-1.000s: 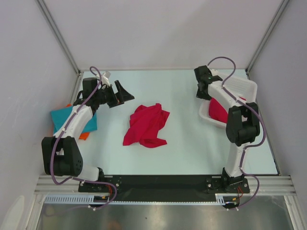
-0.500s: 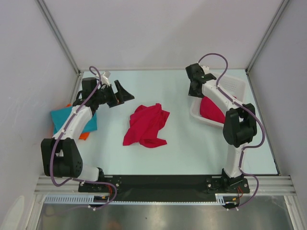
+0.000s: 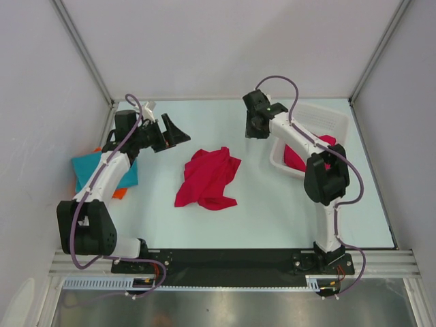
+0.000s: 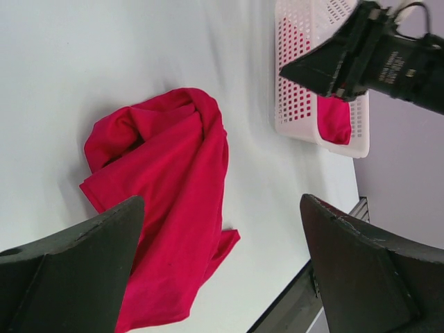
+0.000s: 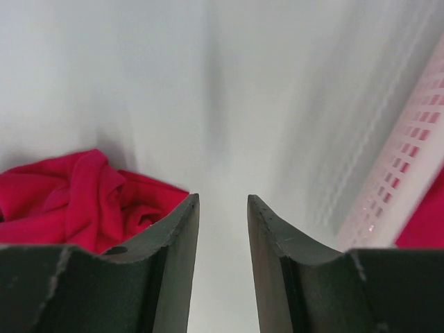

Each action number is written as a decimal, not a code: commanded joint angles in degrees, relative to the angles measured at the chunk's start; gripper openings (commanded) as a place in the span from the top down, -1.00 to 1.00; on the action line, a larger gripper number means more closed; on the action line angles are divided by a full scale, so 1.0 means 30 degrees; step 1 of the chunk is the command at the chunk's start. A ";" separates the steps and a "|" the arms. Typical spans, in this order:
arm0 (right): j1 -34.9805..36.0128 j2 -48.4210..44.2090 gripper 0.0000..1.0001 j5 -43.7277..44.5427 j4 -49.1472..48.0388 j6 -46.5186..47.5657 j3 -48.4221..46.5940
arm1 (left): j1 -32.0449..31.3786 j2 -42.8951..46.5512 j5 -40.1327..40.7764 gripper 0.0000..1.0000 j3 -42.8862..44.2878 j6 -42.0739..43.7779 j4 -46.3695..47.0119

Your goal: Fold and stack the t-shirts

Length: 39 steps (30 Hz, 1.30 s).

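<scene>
The left gripper [image 3: 174, 131] gapes wide and empty; the right gripper [image 3: 255, 129], arm outstretched, shows narrowly parted jaws, holding nothing.

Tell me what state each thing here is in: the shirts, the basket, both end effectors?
middle red t-shirt: crumpled, unfolded.
teal t-shirt: lying flat over the orange one.
orange t-shirt: mostly hidden underneath.
basket red t-shirt: bunched up inside.
white basket: holding that shirt.
left end effector: wide open, empty.
right end effector: open, empty.
</scene>
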State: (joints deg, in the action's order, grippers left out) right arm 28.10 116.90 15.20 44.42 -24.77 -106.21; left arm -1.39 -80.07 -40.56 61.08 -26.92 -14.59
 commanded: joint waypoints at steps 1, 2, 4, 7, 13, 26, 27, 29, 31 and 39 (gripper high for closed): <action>-0.1100 0.1606 0.24 -0.2369 0.0076 -0.0617 0.0158 | 0.0170 0.0763 -0.0075 -0.99 -0.0145 0.0300 0.0234; -0.1249 0.1638 0.24 -0.2691 -0.0041 -0.0735 0.0479 | 0.0199 0.0763 -0.0075 -0.99 -0.0174 0.0300 0.0176; -0.1484 0.1522 0.25 -0.2694 -0.0362 -0.1087 0.1651 | 0.0257 0.0763 -0.0075 -0.99 -0.0232 0.0388 0.0176; -0.1894 0.0703 0.26 -0.2198 -0.0773 -0.1466 0.3258 | 0.0316 0.0588 -0.0163 -0.99 -0.0320 0.0389 0.0234; -0.3767 -0.1728 0.27 -0.1962 -0.2205 -0.3075 0.6630 | 0.0316 0.0324 -0.0456 -0.99 -0.0496 0.0154 0.0761; -0.9741 -0.3810 0.28 -0.1961 -0.3353 -0.3519 0.9710 | 0.0345 0.0441 -0.0427 -0.99 -0.0380 0.0301 0.0527; -0.9921 -0.3898 0.28 -0.2078 -0.3556 -0.3345 0.9885 | 0.0345 0.0412 -0.0485 -0.99 -0.0350 0.0271 0.0527; -1.0098 -0.3957 0.28 -0.2196 -0.3471 -0.3227 0.9800 | 0.0345 0.0266 -0.0602 -0.99 -0.0379 0.0038 0.0702; -1.0011 -0.4132 0.28 -0.1905 -0.3353 -0.3196 0.9799 | 0.0345 0.0178 -0.0690 -0.99 -0.0350 -0.0051 0.0790; -1.0246 -0.5565 0.29 -0.1609 -0.3908 -0.3461 1.1497 | 0.0374 0.0470 -0.0719 -0.99 -0.0467 -0.0080 0.0762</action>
State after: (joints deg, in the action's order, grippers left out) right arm -1.34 104.27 7.66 33.39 -34.39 -74.28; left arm -0.91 -79.81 -41.17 59.68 -26.98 -14.26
